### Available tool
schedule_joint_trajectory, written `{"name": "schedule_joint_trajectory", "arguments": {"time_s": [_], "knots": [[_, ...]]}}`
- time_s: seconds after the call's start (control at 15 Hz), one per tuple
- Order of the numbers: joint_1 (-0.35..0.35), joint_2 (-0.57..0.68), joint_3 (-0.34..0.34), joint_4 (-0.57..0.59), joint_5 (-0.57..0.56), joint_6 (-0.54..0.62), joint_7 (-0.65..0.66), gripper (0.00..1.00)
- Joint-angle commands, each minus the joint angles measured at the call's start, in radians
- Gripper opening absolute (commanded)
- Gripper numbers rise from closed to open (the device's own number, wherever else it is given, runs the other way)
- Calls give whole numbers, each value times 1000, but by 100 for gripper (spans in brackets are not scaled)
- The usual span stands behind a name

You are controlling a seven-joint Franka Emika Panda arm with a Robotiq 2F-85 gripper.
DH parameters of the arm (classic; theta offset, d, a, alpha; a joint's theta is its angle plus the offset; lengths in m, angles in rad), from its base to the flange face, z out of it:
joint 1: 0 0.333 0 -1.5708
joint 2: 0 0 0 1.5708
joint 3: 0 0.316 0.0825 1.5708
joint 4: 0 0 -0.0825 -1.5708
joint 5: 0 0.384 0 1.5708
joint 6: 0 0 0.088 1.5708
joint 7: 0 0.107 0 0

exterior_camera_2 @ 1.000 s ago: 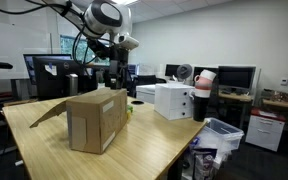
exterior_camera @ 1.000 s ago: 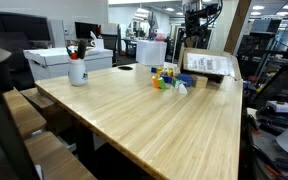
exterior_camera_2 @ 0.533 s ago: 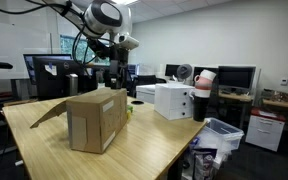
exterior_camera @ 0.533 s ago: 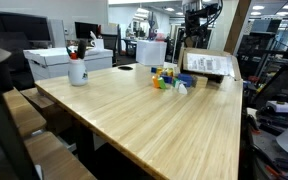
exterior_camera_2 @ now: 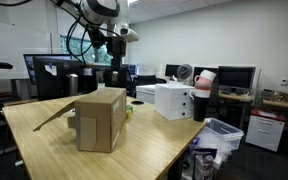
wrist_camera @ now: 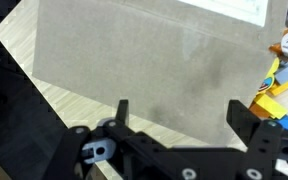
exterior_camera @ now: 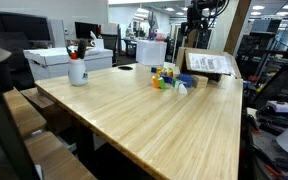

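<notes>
From where I sit, the gripper (wrist_camera: 179, 118) hangs over the cardboard box (wrist_camera: 134, 50) with its jaws spread wide and nothing between them. In the wrist view the two dark fingers (wrist_camera: 122, 112) frame the plain brown top of the box without touching it.

A white label (wrist_camera: 234, 8) is stuck along the far edge of the box. There is print on it, but it is too small and blurred for me to read. In an exterior view the same label shows as a pale sheet on the box top (exterior_camera: 209, 63), again with no legible words.

The box stands on the wooden table (exterior_camera: 144, 120) near its far end. Just beside it is a small heap of colourful toys (exterior_camera: 167, 78), in yellow, blue and green, and the wrist view catches them at its right edge. A white mug (exterior_camera: 77, 70) holding pens stands well apart, near another edge of the table.

In an exterior view the box (exterior_camera_2: 101, 120) is side on, with one flap hanging open, and a white case (exterior_camera_2: 174, 100) sits behind it. I can see no brand mark or writing on the case.
</notes>
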State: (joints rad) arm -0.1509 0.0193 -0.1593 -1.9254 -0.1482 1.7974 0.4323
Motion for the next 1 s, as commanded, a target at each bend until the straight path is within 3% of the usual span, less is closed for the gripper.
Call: {"name": "schedule_joint_trajectory", "arguments": {"time_s": [0.0,0.2,0.47,0.53,0.6,0.93], "knots": [[-14,-45,-10,-10,57,-56,-160,100],[-27,-49,-33,-30,61,-66,-347,100],[-50,-15,-64,-25,122,-105,-503,100],[-58,-8,-70,-28,140,-114,-529,94],[-61,-5,-74,-28,152,-113,-535,75],[-77,12,-87,-23,183,-102,-534,47]]}}
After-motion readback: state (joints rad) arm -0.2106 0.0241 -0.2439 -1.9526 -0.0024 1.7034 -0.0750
